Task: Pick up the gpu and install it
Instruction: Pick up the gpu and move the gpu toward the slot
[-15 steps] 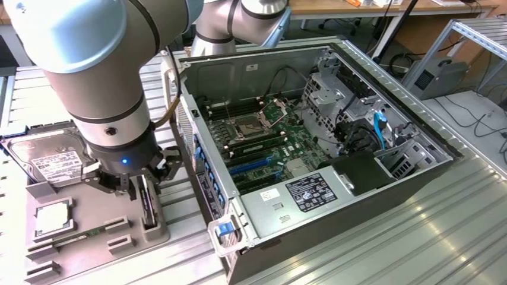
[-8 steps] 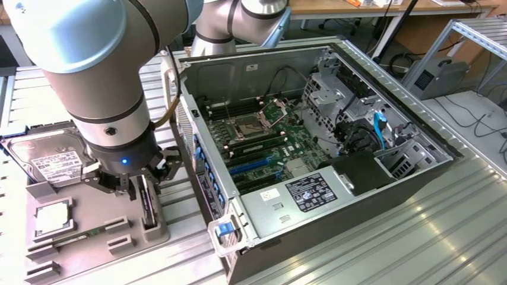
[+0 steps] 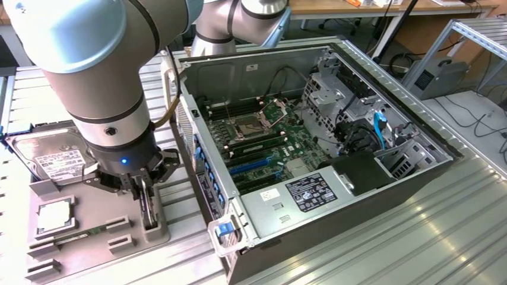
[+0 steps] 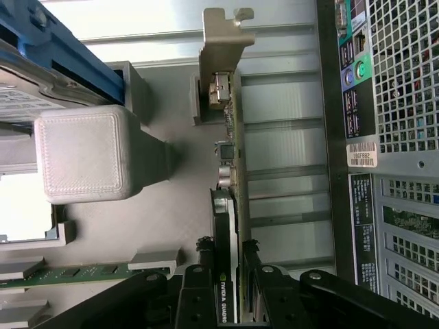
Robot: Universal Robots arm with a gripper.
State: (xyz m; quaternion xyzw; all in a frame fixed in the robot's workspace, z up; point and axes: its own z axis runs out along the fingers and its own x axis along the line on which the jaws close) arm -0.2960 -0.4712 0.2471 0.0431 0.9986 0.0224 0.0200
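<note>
The gpu (image 3: pixel 147 212) stands on its long edge in a slot of the grey holder tray (image 3: pixel 95 205), to the exterior view's left of the open computer case (image 3: pixel 317 148). In the wrist view the gpu (image 4: pixel 228 157) is a thin dark card with a black cooler face and a silver end bracket (image 4: pixel 223 41). My gripper (image 3: pixel 142 191) reaches straight down onto it. The gripper (image 4: pixel 228 252) straddles the card's top edge, and its black fingers (image 4: pixel 204 255) lie against both faces, shut on it. The card still sits in its slot.
On the same tray lie a hard drive (image 3: pixel 56 157) with a white label, a square processor (image 3: pixel 54 217) and a green memory stick (image 3: pixel 79 233). The case's rear panel (image 4: pixel 398 103) runs close alongside the gpu. Ribbed metal table (image 3: pixel 396 237) surrounds everything.
</note>
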